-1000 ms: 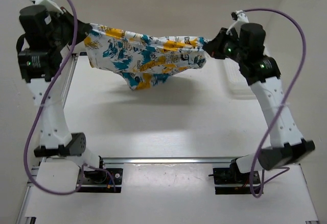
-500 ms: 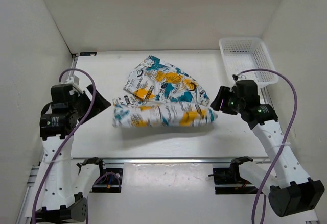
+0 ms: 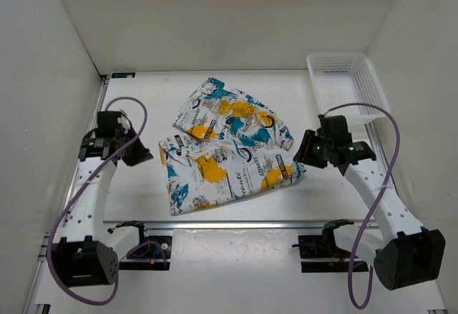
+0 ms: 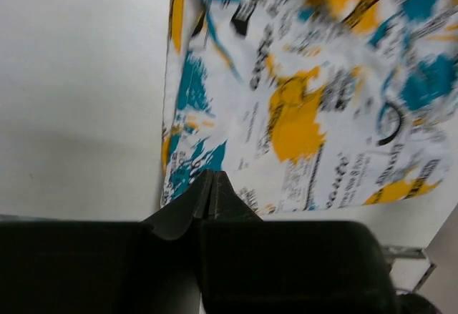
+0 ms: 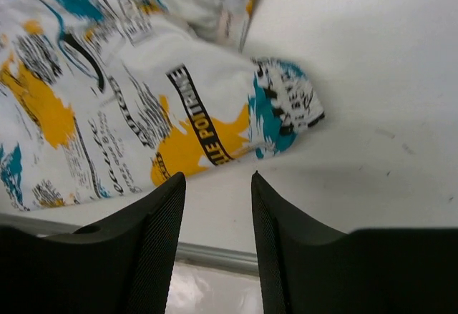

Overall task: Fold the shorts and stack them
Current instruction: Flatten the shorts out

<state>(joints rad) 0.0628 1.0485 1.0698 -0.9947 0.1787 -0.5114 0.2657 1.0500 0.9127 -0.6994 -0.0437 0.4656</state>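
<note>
Printed shorts [image 3: 222,174] lie spread flat on the table near the front middle. More of the same cloth lies just behind the front part, and their edges touch. My left gripper [image 3: 141,156] is shut and empty, a little left of the front part's left edge. In the left wrist view its tips [image 4: 212,178] are pressed together over the shorts' [image 4: 308,92] corner. My right gripper [image 3: 300,158] is open and empty at the shorts' right corner. In the right wrist view its jaws [image 5: 218,185] stand apart just short of the fabric [image 5: 143,106].
A white mesh basket [image 3: 347,85] stands at the back right corner. White walls close in the table on the left, back and right. A metal rail [image 3: 229,223] runs along the near edge.
The shorts that hung between both grippers now lie flat on the table. Both grippers have let go and drawn back, the left one toward the near edge.
</note>
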